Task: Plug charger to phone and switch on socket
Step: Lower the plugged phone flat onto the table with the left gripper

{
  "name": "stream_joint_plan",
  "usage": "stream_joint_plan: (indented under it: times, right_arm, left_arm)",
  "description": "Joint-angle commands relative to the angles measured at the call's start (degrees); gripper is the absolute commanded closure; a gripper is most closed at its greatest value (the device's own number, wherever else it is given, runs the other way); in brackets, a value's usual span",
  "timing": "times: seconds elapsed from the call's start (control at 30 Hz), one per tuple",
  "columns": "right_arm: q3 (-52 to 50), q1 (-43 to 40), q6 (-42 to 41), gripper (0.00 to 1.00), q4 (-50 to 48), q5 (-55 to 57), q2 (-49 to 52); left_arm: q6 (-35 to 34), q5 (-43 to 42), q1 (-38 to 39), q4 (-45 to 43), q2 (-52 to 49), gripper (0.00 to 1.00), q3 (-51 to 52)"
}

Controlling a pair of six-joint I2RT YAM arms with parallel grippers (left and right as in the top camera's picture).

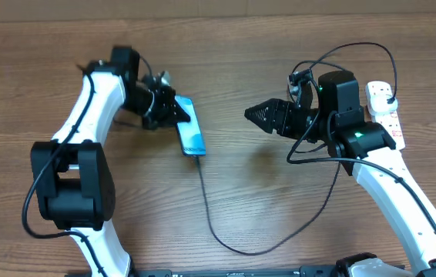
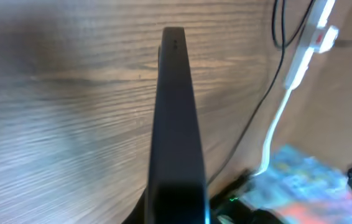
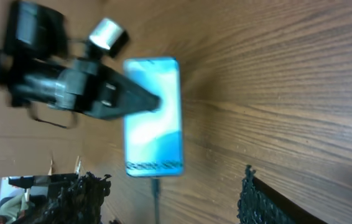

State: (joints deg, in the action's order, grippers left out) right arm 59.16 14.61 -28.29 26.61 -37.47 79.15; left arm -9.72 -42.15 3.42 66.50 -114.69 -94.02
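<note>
The phone (image 1: 191,128) shows a lit blue-white screen left of centre. My left gripper (image 1: 173,108) is shut on its upper end; in the left wrist view the phone (image 2: 176,124) appears edge-on between the jaws. The charger's thin black cable (image 1: 206,208) is plugged into the phone's lower end, loops toward the front and runs right to the white socket strip (image 1: 385,115). My right gripper (image 1: 253,114) is open and empty, right of the phone and pointing at it. The right wrist view shows the phone (image 3: 153,115), the plug and cable (image 3: 156,198), and my open jaws (image 3: 170,202).
The strip and its thick white cord (image 2: 277,121) lie at the far right edge, behind the right arm. The robots' own black cables arc above the right wrist (image 1: 357,48). Bare wood table (image 1: 264,192) lies between the arms.
</note>
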Motion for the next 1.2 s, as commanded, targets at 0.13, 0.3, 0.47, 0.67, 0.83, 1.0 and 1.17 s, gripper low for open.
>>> stream_joint_plan:
  times: [0.13, 0.3, 0.47, 0.67, 0.83, 1.0, 1.17]
  right_arm:
    - [1.66, -0.39, 0.35, 0.28, 0.72, 0.39, 0.17]
    - [1.64, -0.37, 0.37, 0.28, 2.05, 1.03, 0.17]
    - [1.55, -0.37, 0.37, 0.28, 3.41, 1.44, 0.17]
    - [1.55, -0.37, 1.42, 0.28, 4.63, 1.46, 0.17]
    - [1.55, -0.37, 1.44, 0.28, 5.05, 2.10, 0.17]
    - [1.55, -0.37, 1.64, 0.28, 5.07, 2.12, 0.17]
    - [1.55, -0.37, 1.64, 0.28, 5.27, 2.95, 0.17]
  left_arm:
    - [15.13, 4.26, 0.76, 1.70, 0.57, 0.96, -8.46]
    - [15.96, 4.09, 0.72, -0.68, -2.29, 0.96, -8.35]
    - [15.93, -0.35, 0.72, -3.41, -7.30, 0.96, -8.37]
    - [15.65, -4.57, 0.72, -4.61, -13.68, 0.96, -8.35]
    - [15.26, -6.60, 0.72, -4.46, -17.62, 0.96, -8.35]
    - [15.28, -6.43, 0.72, -4.42, -19.19, 0.96, -8.35]
    - [15.28, -5.01, 0.72, -4.85, -19.19, 0.96, -8.35]
